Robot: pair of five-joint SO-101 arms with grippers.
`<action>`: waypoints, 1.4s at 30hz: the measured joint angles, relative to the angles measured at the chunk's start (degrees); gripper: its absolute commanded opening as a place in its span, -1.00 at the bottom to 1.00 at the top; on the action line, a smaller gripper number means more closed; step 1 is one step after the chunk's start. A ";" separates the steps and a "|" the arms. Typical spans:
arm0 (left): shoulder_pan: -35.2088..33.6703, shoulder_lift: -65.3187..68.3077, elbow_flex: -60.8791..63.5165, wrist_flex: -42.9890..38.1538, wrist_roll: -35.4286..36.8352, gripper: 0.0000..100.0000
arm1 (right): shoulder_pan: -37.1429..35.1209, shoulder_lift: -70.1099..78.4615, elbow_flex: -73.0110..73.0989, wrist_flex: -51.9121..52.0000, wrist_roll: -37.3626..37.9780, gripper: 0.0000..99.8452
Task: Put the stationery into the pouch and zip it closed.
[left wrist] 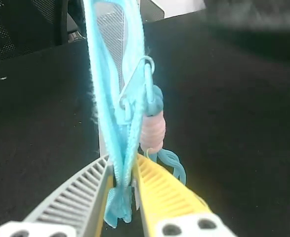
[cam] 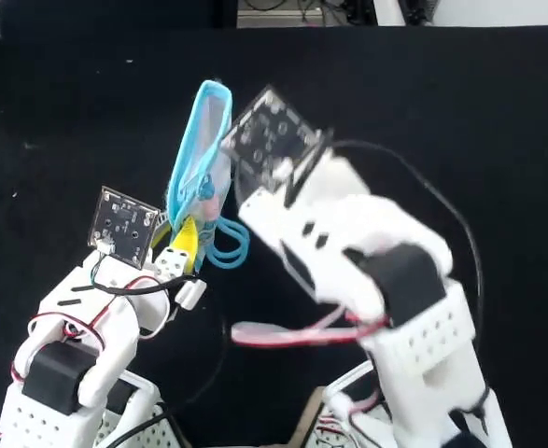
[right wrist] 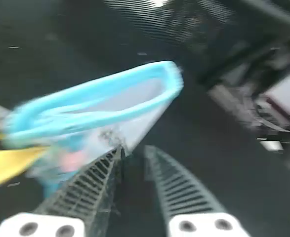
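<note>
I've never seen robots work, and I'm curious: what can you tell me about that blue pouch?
The pouch is a slim, see-through mesh bag edged with a light blue zipper band. It stands on end over the black table, pinched at its lower end by the left gripper. Its mouth gapes open. A charm with a pink bead and teal cord hangs by the zipper pull. The right gripper sits open close beside it; contact is unclear.
</note>
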 measured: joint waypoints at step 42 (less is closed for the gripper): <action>0.00 -0.09 1.85 -0.18 0.00 -0.94 | -4.84 -23.91 45.89 -44.13 -2.37 -0.67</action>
